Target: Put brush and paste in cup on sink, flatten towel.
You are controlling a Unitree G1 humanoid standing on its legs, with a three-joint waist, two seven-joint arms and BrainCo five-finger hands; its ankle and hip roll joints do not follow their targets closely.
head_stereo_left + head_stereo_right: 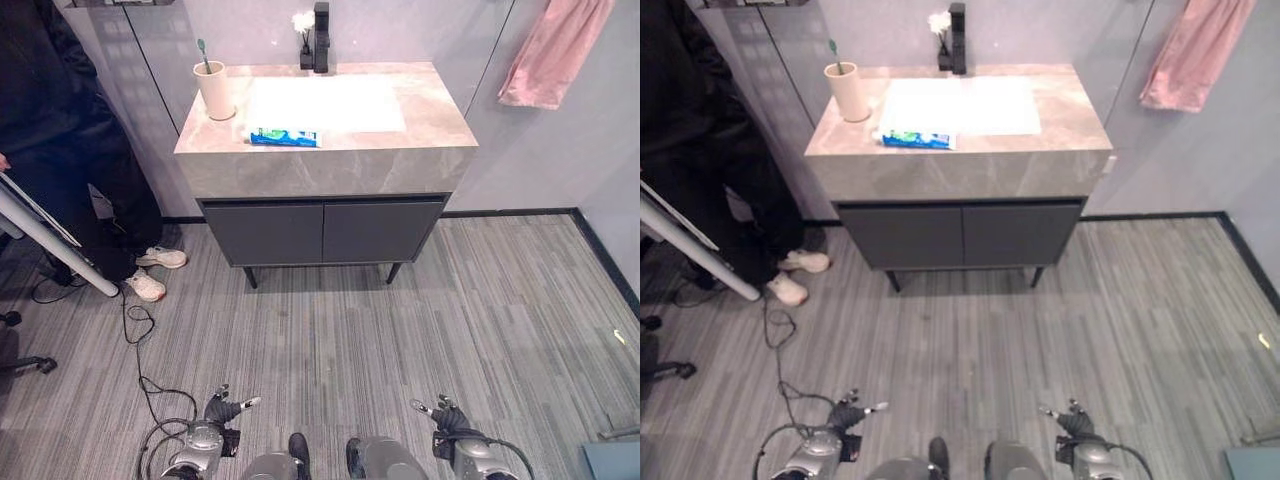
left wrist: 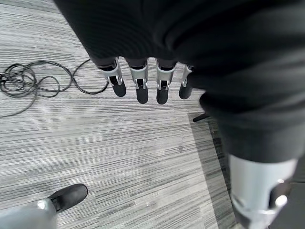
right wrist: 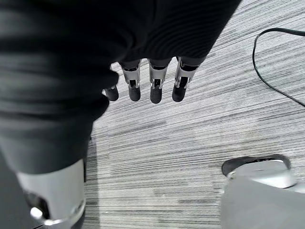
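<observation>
A beige cup [image 1: 214, 90] stands at the left of the stone sink counter [image 1: 400, 150], with a green-headed toothbrush [image 1: 203, 53] upright in it. A blue and green toothpaste tube [image 1: 284, 137] lies flat on the counter in front of the white basin [image 1: 325, 104]. A pink towel [image 1: 554, 52] hangs bunched on the wall at the upper right. My left hand [image 1: 226, 409] and right hand [image 1: 448, 415] hang low over the floor, far from the counter. Both are open with straight fingers [image 2: 142, 86] and hold nothing [image 3: 155, 86].
A black tap [image 1: 319, 38] stands behind the basin. The grey cabinet [image 1: 322, 231] sits under the counter on thin legs. A person in dark clothes and white shoes [image 1: 160, 258] stands at the left beside a white pole [image 1: 50, 240]. Grey striped floor lies between me and the cabinet.
</observation>
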